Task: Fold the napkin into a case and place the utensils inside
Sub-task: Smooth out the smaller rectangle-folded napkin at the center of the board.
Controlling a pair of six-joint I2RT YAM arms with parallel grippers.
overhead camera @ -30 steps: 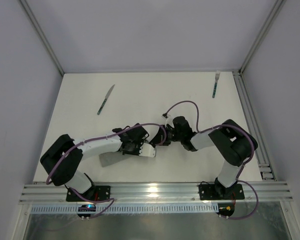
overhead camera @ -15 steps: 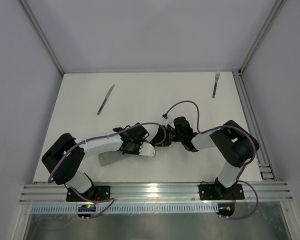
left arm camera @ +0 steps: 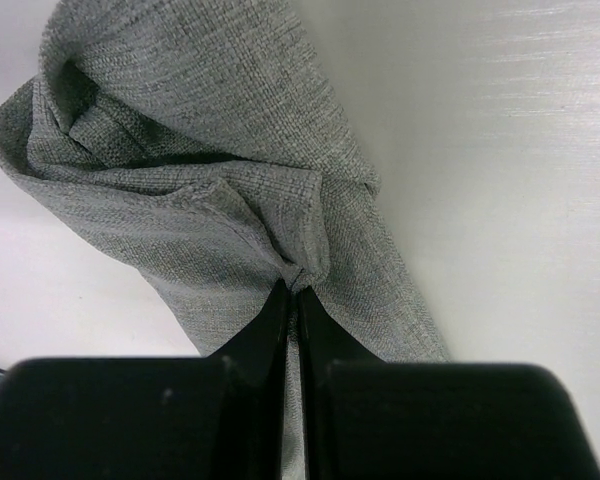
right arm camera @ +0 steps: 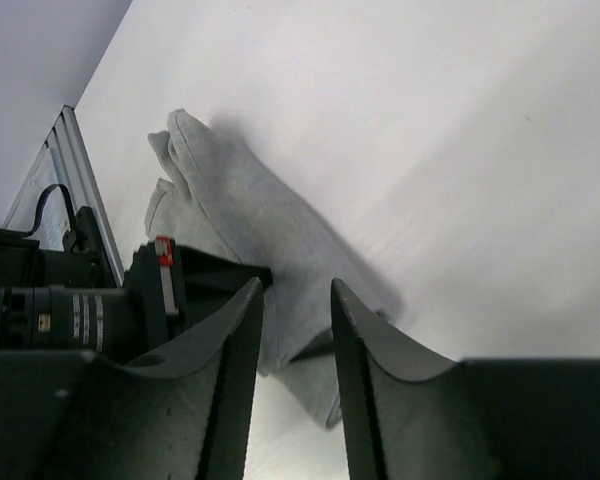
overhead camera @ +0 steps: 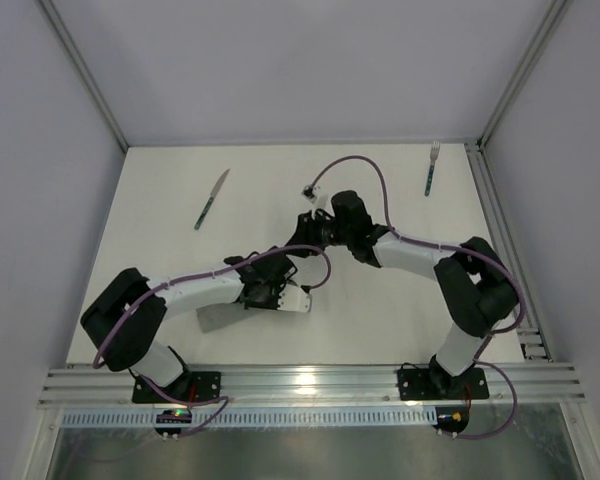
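Pinching a ridge of the napkin (left arm camera: 210, 200), my left claw (left arm camera: 292, 300) sat clamped on it at about seven o'clock on the table (overhead camera: 380, 320). The right claw (right arm camera: 295, 340) hung empty, fingers apart. Folding seemed nearly done, though the left arm (overhead camera: 195, 290) hid much. The next move called for bringing the right claw back beside the left to work on the fold, leaving the knife (overhead camera: 211, 198) at ten o'clock and the fork (overhead camera: 432, 167) at two.

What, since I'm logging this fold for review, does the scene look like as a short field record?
napkin: bunched into a narrow, creased strip
left gripper: shut, pinching a napkin fold
right gripper: open, holding nothing
knife: lying far left, not in the napkin
fork: lying far right, not in the napkin
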